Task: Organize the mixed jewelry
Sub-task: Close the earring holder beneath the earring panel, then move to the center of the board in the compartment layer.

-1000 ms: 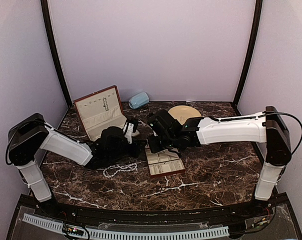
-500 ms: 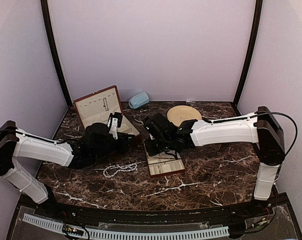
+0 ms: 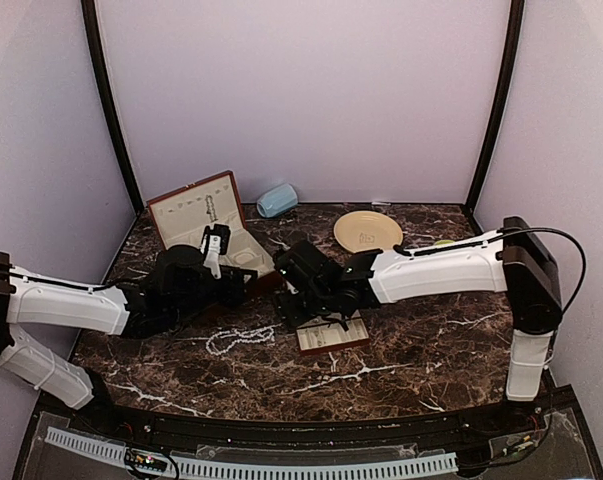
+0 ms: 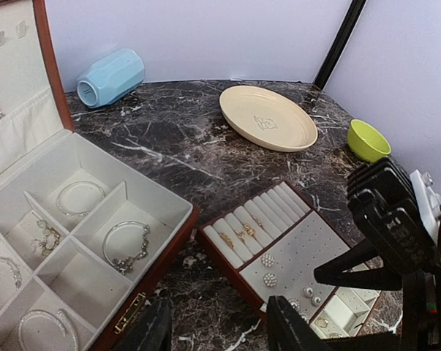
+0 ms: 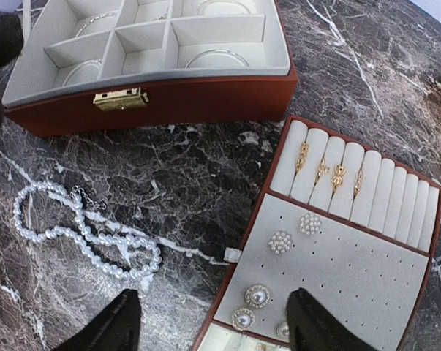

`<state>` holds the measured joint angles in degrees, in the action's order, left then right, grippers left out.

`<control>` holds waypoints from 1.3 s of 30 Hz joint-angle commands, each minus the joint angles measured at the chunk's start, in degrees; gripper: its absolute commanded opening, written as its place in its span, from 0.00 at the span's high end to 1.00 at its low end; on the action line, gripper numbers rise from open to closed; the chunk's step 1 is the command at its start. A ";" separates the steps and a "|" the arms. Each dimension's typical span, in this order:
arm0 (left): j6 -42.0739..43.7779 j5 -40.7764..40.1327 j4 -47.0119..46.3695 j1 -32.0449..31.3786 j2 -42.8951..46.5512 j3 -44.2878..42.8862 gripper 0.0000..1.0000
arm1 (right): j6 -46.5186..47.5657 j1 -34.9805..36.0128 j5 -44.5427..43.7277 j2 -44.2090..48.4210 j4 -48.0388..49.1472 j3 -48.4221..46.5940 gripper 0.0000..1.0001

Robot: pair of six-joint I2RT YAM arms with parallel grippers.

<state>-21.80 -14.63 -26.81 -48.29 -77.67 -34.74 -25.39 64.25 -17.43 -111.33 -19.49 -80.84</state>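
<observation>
A strand of white pearl beads (image 3: 239, 338) lies loose on the marble, left of the cream slotted tray (image 3: 333, 338). The right wrist view shows the strand (image 5: 81, 230) beside the tray (image 5: 366, 270), which holds gold rings (image 5: 330, 172) in its slots and pearl earrings (image 5: 258, 296) on its pad. My right gripper (image 5: 216, 322) hangs open over the tray's left edge, holding nothing. My left gripper (image 4: 219, 329) is open and empty above the marble between the open red-brown box (image 4: 169, 212) and the tray (image 4: 308, 245).
The box (image 3: 206, 225) stands open at back left with bracelets (image 4: 125, 245) in its cream compartments. A cream plate (image 3: 368, 231), a pale blue holder (image 3: 277, 200) on its side and a green bowl (image 4: 368, 139) sit further back. Both arms crowd the table's middle.
My right gripper has gone from shut to open and shifted left over the tray. My left arm has drawn back to the left, its jaws spreading wider. The plate is now uncovered.
</observation>
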 commanded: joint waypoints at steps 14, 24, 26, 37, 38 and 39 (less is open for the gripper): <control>-3.51 5.90 7.66 6.80 9.32 2.95 0.46 | -0.88 5.24 -12.62 -3.25 -14.26 1.65 0.01; -3.51 10.15 11.42 12.09 11.27 2.79 0.43 | 0.76 4.38 -14.78 -4.79 -15.98 0.92 0.02; -4.15 11.44 12.21 14.16 11.12 2.91 0.42 | 0.52 3.91 -15.79 -4.75 -17.03 0.90 0.01; -6.80 14.08 17.48 27.48 16.67 4.84 0.40 | 0.51 -3.35 -17.82 1.10 -16.75 7.26 0.01; -7.45 14.27 17.91 29.05 17.37 5.07 0.40 | 0.82 -4.43 -17.37 1.45 -16.08 7.68 0.01; -7.85 14.41 18.09 29.75 17.64 5.68 0.39 | 1.19 -5.19 -17.00 1.80 -15.43 7.97 0.02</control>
<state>-27.55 -1.85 -11.77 -21.87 -62.46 -30.85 -25.12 62.02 -32.91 -112.55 -36.16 -74.54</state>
